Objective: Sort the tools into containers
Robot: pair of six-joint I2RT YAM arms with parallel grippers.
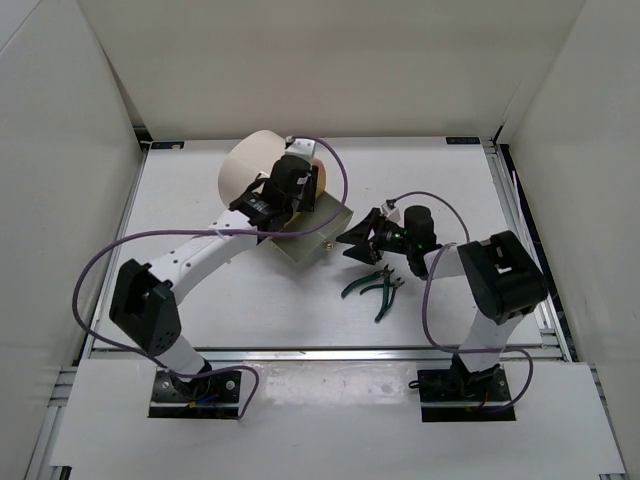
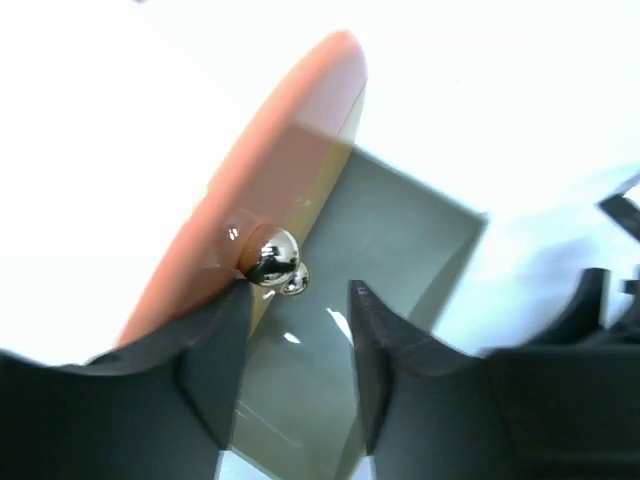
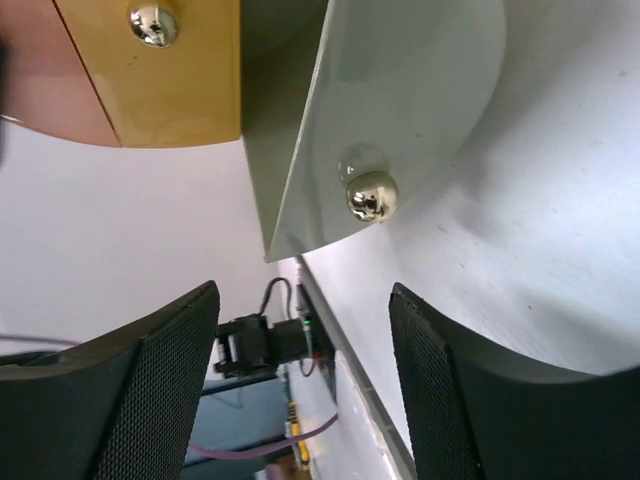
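Note:
The cream drum cabinet [image 1: 248,172] lies at the back of the table, its peach face [image 2: 250,190] turned right. One grey-green drawer [image 1: 322,238] is pulled out of it. My left gripper [image 1: 293,188] is open against the face, and a brass knob [image 2: 272,256] sits just off its left fingertip, above the open drawer [image 2: 400,250]. My right gripper [image 1: 353,241] is open right in front of the drawer's front panel [image 3: 400,110]. That panel's knob [image 3: 372,195] is beyond the fingertips, not between them. Two green-handled pliers [image 1: 372,286] lie on the table below the right gripper.
A tan drawer front with its own knob [image 3: 153,25] shows beside the pulled-out one. White walls [image 1: 90,130] close in the table on three sides. Purple cables [image 1: 432,290] loop off both arms.

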